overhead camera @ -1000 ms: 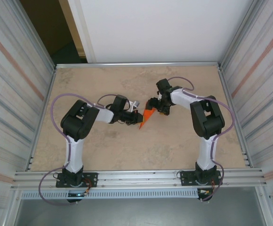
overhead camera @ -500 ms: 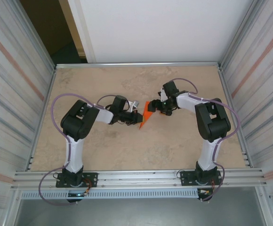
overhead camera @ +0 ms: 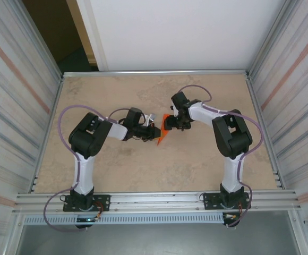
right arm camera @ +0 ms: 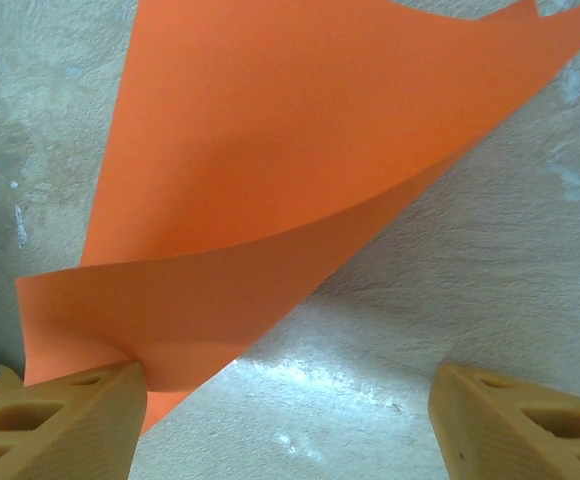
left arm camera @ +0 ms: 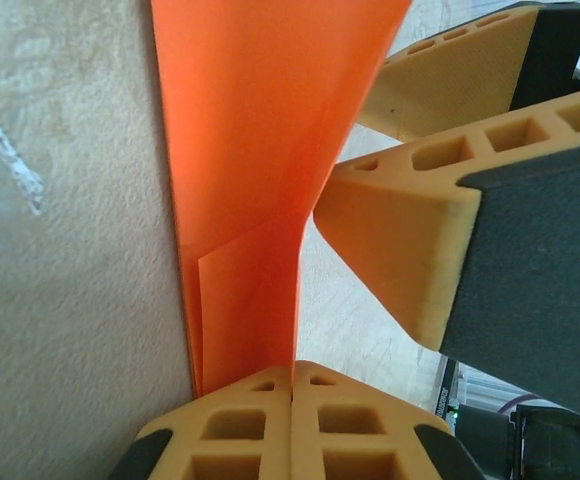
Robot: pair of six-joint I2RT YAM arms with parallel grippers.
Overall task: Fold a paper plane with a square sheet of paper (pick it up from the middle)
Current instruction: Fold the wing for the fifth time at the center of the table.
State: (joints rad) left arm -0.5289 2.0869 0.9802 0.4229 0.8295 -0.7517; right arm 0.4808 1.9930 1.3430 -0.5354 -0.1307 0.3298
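The paper plane point(overhead camera: 163, 133) is thin, bright orange, plain paper, folded to a narrow pointed dart. Its tip points near and left, and it lies at the middle of the worktop point(overhead camera: 117, 175), between the two claws. In the left wrist view the paper point(left arm camera: 260, 150) shows smooth matt layers with a sharp crease and a smaller folded flap at its lower end. In the right wrist view one layer point(right arm camera: 300, 150) lifts off the worktop in a soft curve with a rounded edge.

The left claw point(overhead camera: 155, 131) is closed tight. Its orange honeycomb-patterned pads point(left arm camera: 220, 440) meet along a single seam point(left arm camera: 292, 420), and the lower end of the paper is pinched there. The right claw point(overhead camera: 171, 123) stands at the far right end of the plane with its jaws wide apart point(right arm camera: 288, 385). A corner of the lifted layer rests against one pad point(right arm camera: 70, 420), but nothing is gripped. Its wedge-shaped pads point(left arm camera: 400, 240) have dark backs and sit just beside the paper.

The worktop is a beige, mottled, stone-look surface with pale scuffs. Ribbed panels with a faint reddish stripe point(overhead camera: 16, 79) close the left and right sides, and a white board point(overhead camera: 180, 32) stands at the far end. A silver rail point(overhead camera: 154, 201) runs along the near edge and carries both arm bases. Purple cables point(overhead camera: 61, 125) loop over the white and black arms.
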